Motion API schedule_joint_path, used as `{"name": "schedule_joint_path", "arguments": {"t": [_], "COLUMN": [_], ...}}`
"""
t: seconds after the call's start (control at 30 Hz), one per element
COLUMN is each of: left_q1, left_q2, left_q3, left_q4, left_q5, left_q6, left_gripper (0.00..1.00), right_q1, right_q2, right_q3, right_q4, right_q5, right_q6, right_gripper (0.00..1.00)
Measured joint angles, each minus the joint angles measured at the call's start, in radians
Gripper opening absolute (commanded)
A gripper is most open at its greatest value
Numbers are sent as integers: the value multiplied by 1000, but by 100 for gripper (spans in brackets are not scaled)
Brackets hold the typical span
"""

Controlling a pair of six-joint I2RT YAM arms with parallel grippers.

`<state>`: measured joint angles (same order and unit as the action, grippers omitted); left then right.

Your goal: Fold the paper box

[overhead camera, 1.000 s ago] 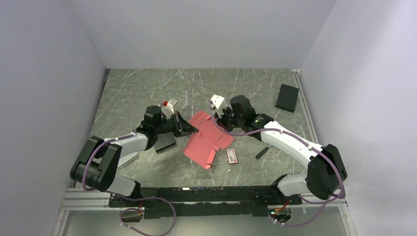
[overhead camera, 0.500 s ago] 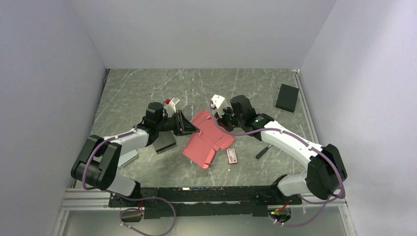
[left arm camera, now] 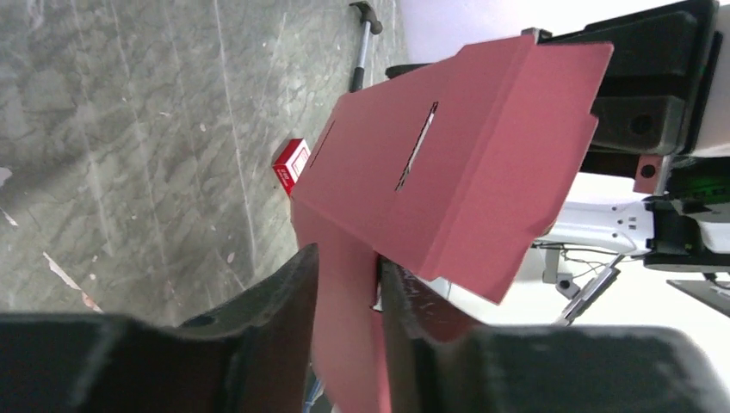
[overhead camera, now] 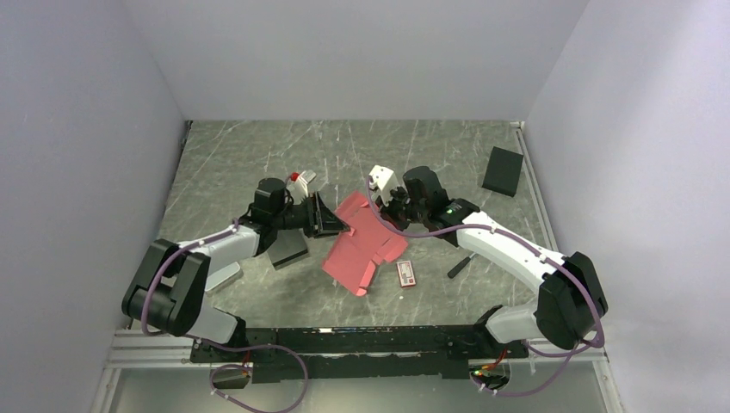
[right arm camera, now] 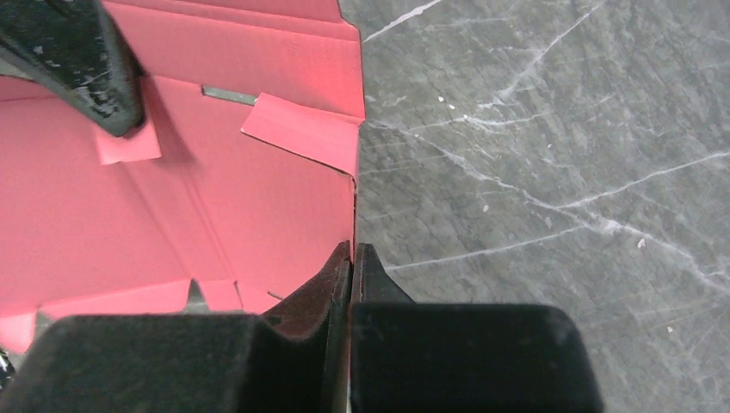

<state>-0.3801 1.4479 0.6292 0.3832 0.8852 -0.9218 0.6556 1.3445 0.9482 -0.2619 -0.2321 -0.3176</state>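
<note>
Paper box, plain pink, sits mid table, right gripper pinching its edge, left gripper slightly parted around a flap, packet print unreadable.

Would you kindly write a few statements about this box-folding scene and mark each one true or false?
1. The right claw is shut on an edge of the paper box. True.
2. The black box sits on the left side of the table. False: it lies at the far right, near the wall.
3. The red-and-white packet lies on top of the paper box. False: it lies on the table beside the paper box, off its near right edge.
4. The paper box is not yet a closed box; its flaps stand open. True.
5. A flap of the paper box lies between the parted fingers of the left claw. True.
</note>
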Motion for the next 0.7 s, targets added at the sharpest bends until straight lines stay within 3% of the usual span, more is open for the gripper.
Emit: {"name": "schedule_joint_path", "arguments": {"t": [0.3,0.5,0.7], "left_q1": [71,96,96], "left_q2": [-163,-275,-262], "left_q3": [-80,-76,7], "left_q4": [117,102,-44], "left_q5": [18,10,-9], "left_q6": [-34,21,139], "left_gripper": [64,65,63], "right_q1": [0,0,0], "right_q2": [-1,-1,-1], "right_q3": [0,0,0], "right_q4": [28,27,27], "right_q5": [-42,-76,-106], "right_q6": [-8,-15,-16], "right_gripper": [0,0,0]}}
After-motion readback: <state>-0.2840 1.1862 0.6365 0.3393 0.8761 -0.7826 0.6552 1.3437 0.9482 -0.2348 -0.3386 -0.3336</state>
